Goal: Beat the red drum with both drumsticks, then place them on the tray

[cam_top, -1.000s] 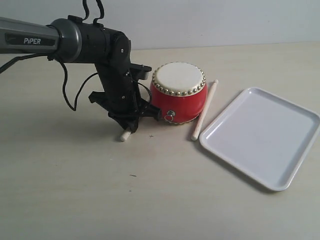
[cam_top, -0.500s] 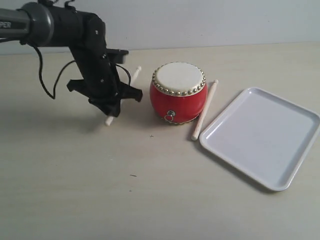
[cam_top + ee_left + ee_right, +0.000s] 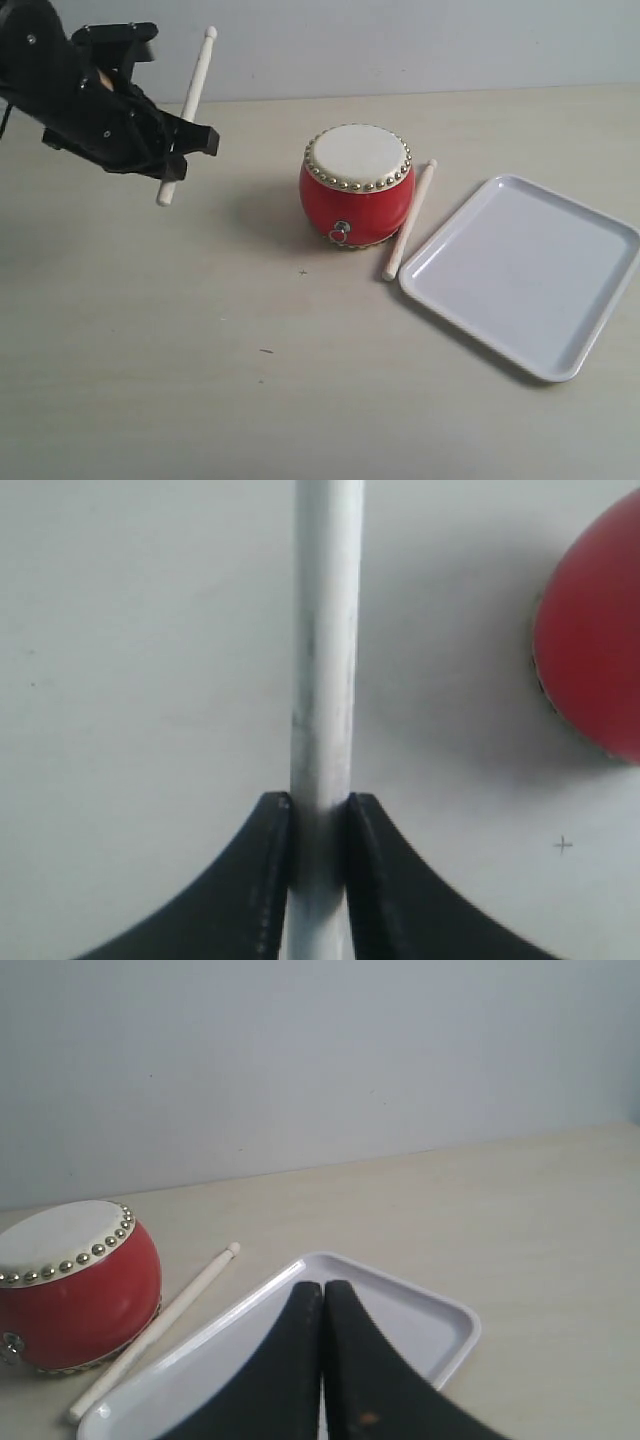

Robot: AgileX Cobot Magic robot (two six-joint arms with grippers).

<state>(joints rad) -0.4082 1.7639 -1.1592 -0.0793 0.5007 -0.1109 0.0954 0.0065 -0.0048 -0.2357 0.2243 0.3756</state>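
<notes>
The red drum (image 3: 357,187) with its cream skin stands mid-table; its red side (image 3: 594,645) shows in the left wrist view. My left gripper (image 3: 172,150) hangs in the air left of the drum, shut on one drumstick (image 3: 188,102), which tilts steeply with its rounded tip up; the stick (image 3: 325,640) runs between the pinching jaws (image 3: 318,815). The second drumstick (image 3: 409,221) lies on the table between drum and white tray (image 3: 520,270). My right gripper (image 3: 322,1290) is shut and empty above the tray (image 3: 440,1335); it is out of the exterior view.
A pale wall (image 3: 400,40) closes the far table edge. The tray's near corner sits toward the right front. Bare tabletop (image 3: 250,380) stretches in front of the drum.
My left gripper has lifted the drumstick off the table beside the drum and carried it up and to the left, tipping it steeper. The drum, second stick and tray have not moved.
</notes>
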